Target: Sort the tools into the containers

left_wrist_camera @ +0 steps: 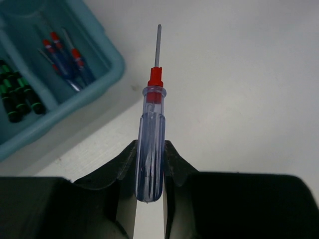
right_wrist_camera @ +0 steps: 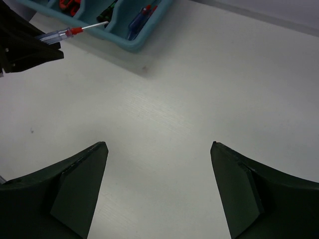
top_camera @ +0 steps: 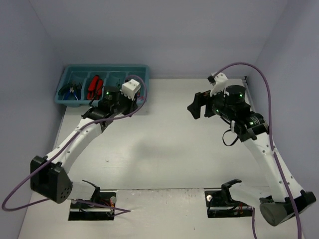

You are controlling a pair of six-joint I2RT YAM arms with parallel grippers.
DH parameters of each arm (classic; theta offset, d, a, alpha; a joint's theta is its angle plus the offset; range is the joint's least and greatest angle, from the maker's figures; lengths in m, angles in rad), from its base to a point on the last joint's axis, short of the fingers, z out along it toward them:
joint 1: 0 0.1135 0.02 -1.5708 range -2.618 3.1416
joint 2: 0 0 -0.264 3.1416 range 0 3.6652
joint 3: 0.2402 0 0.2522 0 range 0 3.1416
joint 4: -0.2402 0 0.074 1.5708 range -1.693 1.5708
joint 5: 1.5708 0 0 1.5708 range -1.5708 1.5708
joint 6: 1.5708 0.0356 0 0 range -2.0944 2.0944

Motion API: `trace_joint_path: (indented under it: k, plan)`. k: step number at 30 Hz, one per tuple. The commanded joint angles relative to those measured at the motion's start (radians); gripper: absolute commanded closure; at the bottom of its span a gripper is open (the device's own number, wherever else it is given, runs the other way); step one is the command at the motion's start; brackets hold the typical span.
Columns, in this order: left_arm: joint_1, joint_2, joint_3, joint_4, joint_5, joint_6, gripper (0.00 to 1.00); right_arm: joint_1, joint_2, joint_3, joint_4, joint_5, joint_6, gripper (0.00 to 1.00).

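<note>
Left gripper (left_wrist_camera: 149,154): jaws clamped on the clear blue handle of a thin red-collared screwdriver (left_wrist_camera: 153,114), just beside the teal plastic compartment tray (left_wrist_camera: 115,62). Right gripper (right_wrist_camera: 158,147): jaws spread wide, empty, well apart from the tray.

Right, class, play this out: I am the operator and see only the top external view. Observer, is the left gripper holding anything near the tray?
Observer: Yes. The left wrist view shows the left gripper shut on a screwdriver with a clear blue handle and a red collar.
Operator: Where do tools like it lie?
Observer: Matching blue screwdrivers lie in the end compartment of the tray; green-handled ones lie in the next.
Operator: And the right gripper?
Observer: In the right wrist view the right gripper is open, holding nothing.
</note>
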Motion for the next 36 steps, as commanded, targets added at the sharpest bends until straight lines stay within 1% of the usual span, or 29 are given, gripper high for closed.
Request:
trace_joint_path:
  k: [1, 4, 6, 9, 11, 13, 15, 17, 20, 23, 26, 30, 31, 36]
  plan:
    - [0.009, 0.119, 0.123, 0.304, -0.270, -0.166, 1.00, -0.004, -0.079, -0.046, 0.037, 0.149, 0.045, 0.18]
    - [0.019, 0.262, 0.218, 0.334, -0.389, -0.193, 1.00, -0.004, -0.131, -0.071, 0.037, 0.168, 0.069, 0.18]
    - [0.026, 0.347, 0.293, 0.336, -0.440, -0.210, 1.00, -0.005, -0.163, -0.087, 0.037, 0.186, 0.081, 0.18]
    - [0.038, 0.478, 0.407, 0.340, -0.476, -0.228, 1.00, -0.006, -0.203, -0.113, 0.037, 0.210, 0.095, 0.18]
    - [0.043, 0.544, 0.470, 0.338, -0.486, -0.230, 0.96, -0.006, -0.220, -0.124, 0.037, 0.219, 0.102, 0.16]
    - [0.045, 0.655, 0.554, 0.323, -0.506, -0.227, 0.93, -0.006, -0.245, -0.143, 0.035, 0.228, 0.111, 0.13]
    - [0.050, 0.732, 0.655, 0.279, -0.521, -0.230, 0.88, -0.006, -0.253, -0.151, 0.037, 0.232, 0.118, 0.10]
    - [0.057, 0.799, 0.730, 0.230, -0.525, -0.255, 0.79, -0.006, -0.261, -0.155, 0.035, 0.237, 0.123, 0.09]
    - [0.068, 0.843, 0.806, 0.177, -0.547, -0.276, 0.52, -0.007, -0.265, -0.152, 0.035, 0.247, 0.125, 0.02]
    - [0.070, 0.833, 0.801, 0.180, -0.565, -0.276, 0.38, -0.007, -0.268, -0.147, 0.034, 0.279, 0.109, 0.00]
    - [0.070, 0.770, 0.762, 0.181, -0.553, -0.270, 0.29, -0.007, -0.265, -0.137, 0.034, 0.300, 0.098, 0.00]
    - [0.069, 0.614, 0.682, 0.165, -0.521, -0.253, 0.25, -0.007, -0.256, -0.108, 0.031, 0.351, 0.074, 0.00]
    - [0.070, 0.608, 0.656, 0.154, -0.518, -0.248, 0.25, -0.007, -0.256, -0.107, 0.030, 0.365, 0.071, 0.00]
    - [0.070, 0.212, 0.410, 0.061, -0.464, -0.184, 0.23, -0.007, -0.288, -0.065, 0.028, 0.506, 0.052, 0.00]
